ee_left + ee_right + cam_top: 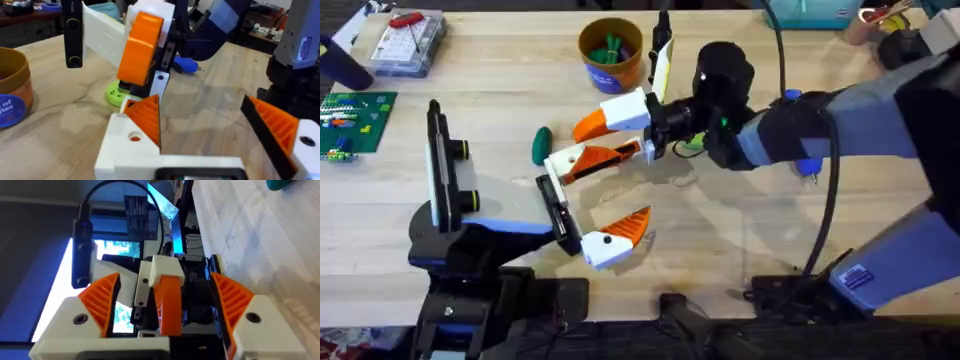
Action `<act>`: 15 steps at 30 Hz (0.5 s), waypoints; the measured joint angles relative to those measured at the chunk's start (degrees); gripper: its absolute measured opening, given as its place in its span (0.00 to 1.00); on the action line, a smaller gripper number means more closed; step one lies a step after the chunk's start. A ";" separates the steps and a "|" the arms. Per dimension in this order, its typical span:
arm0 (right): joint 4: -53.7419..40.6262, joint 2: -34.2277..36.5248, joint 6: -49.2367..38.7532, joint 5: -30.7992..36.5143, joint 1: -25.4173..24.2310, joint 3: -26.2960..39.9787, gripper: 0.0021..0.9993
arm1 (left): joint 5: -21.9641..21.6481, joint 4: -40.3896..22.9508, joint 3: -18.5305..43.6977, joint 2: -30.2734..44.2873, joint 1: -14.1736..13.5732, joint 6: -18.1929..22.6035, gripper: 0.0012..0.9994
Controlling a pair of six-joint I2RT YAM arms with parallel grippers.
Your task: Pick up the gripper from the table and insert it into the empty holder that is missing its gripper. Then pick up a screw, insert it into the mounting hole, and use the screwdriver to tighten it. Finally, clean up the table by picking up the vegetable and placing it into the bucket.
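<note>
The right hand is open above the surface, just beside the black holder. The left hand is resting released. The bucket is showing a blue label reading "of", beyond the green vegetable.

The gripper, an orange wedge with a white block end, is off the surface, tilted at the centre. The holder, a narrow black bar, lies at seven o'clock of it. The dark green vegetable rests at nine o'clock. The orange bucket with its blue label stands upright at twelve o'clock.
</note>
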 joint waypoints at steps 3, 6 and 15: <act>-0.35 0.00 0.57 0.05 -0.24 0.00 1.00 | 0.00 0.00 0.00 0.00 0.00 -0.01 0.99; -2.57 0.00 1.13 0.18 -0.81 0.07 1.00 | 0.01 0.00 0.00 0.00 0.00 0.00 0.99; -2.79 0.01 1.25 0.33 -6.33 0.08 1.00 | 0.00 0.00 0.00 0.00 0.00 -0.01 0.99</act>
